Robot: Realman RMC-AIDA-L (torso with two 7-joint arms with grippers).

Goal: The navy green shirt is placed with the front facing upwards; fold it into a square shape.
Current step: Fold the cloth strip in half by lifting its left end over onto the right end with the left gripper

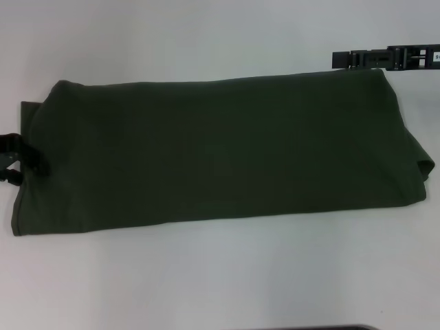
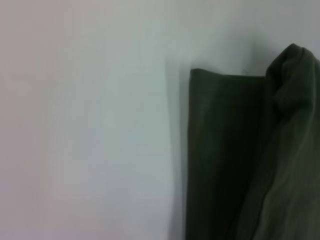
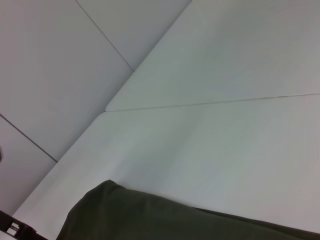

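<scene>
White counter point(image 1: 206, 282) surface lies nearest the robot, bare along the front. On it, across the middle, the navy green shirt point(image 1: 220, 148) lies folded into a long horizontal band, its plain olive cloth facing up with no lettering showing. At the shirt's left end the left gripper point(image 1: 20, 163) sits against the fabric edge; whether it pinches the cloth cannot be told. Farther back, at the shirt's far right corner, the right gripper point(image 1: 357, 59) reaches in from the right, just at the cloth edge, its state likewise unclear.
</scene>
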